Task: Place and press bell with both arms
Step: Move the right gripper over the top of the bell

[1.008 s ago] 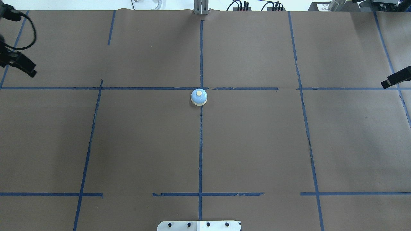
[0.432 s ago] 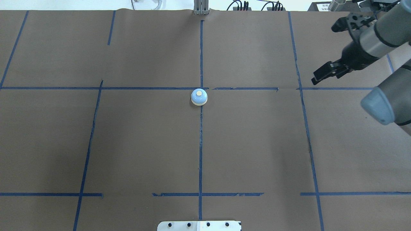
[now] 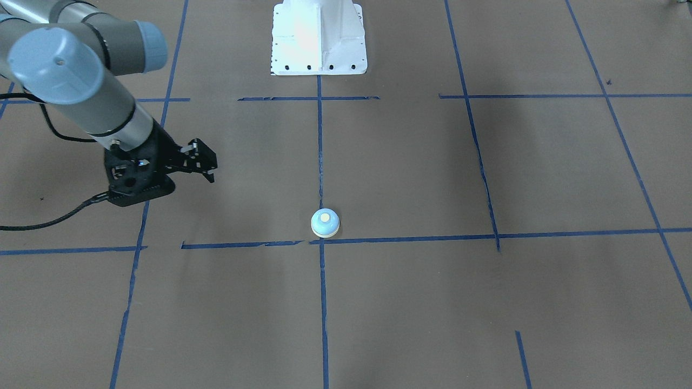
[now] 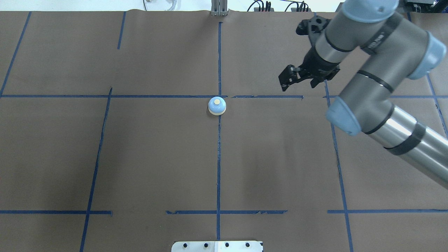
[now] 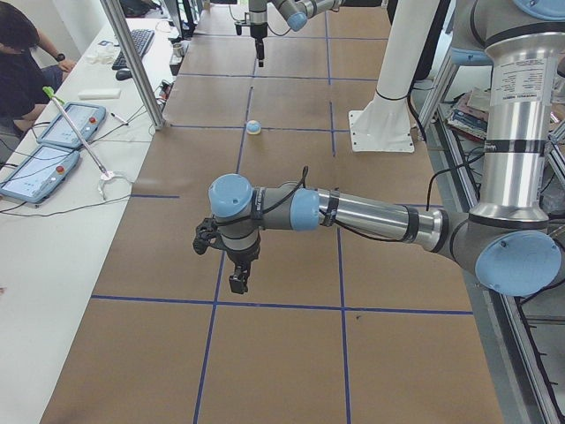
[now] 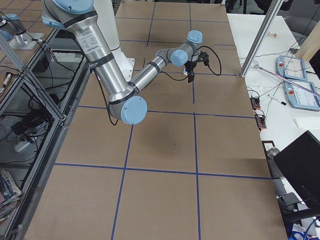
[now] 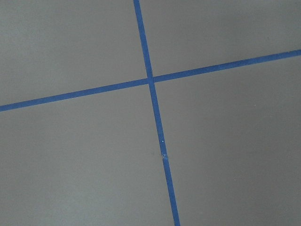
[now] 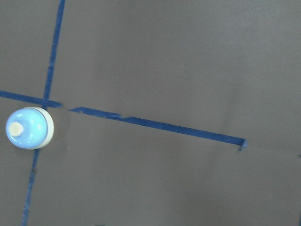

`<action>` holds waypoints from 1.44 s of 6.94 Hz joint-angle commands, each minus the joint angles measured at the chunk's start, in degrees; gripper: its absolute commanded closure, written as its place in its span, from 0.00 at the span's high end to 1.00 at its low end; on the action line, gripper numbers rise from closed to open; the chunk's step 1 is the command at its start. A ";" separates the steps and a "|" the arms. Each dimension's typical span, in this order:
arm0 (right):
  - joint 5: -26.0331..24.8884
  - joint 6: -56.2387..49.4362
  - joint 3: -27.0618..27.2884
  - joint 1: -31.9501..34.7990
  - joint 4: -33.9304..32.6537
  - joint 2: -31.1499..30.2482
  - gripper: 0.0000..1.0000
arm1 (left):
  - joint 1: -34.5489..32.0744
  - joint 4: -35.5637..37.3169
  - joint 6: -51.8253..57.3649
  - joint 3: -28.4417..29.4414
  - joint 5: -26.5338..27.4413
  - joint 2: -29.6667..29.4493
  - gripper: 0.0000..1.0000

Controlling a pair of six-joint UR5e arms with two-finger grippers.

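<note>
We see the right arm [image 4: 371, 87] as silver-grey tubes with light blue rounded caps at the joints and black bands around the polished tube. It ends in the right gripper [image 4: 284, 84], black and angular, with a black cable [image 3: 54, 220] attached. The left arm [image 5: 371, 212] matches it, with small print we cannot read and a black left gripper [image 5: 237, 287]. The white pedestal [image 3: 319, 38] has dark bolts along its foot.
</note>
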 commanded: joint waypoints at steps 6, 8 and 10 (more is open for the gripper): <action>-9.12 18.73 -33.31 -11.10 1.27 27.70 0.00 | -0.36 0.19 -0.20 0.43 -3.42 -0.08 1.00; -10.47 18.90 -34.29 -11.99 1.99 27.44 0.00 | -0.36 0.28 -0.20 0.43 -3.51 -0.08 1.00; -12.22 20.12 -35.69 -12.78 5.22 27.79 0.00 | -0.36 0.37 -0.20 0.43 -3.51 -0.08 1.00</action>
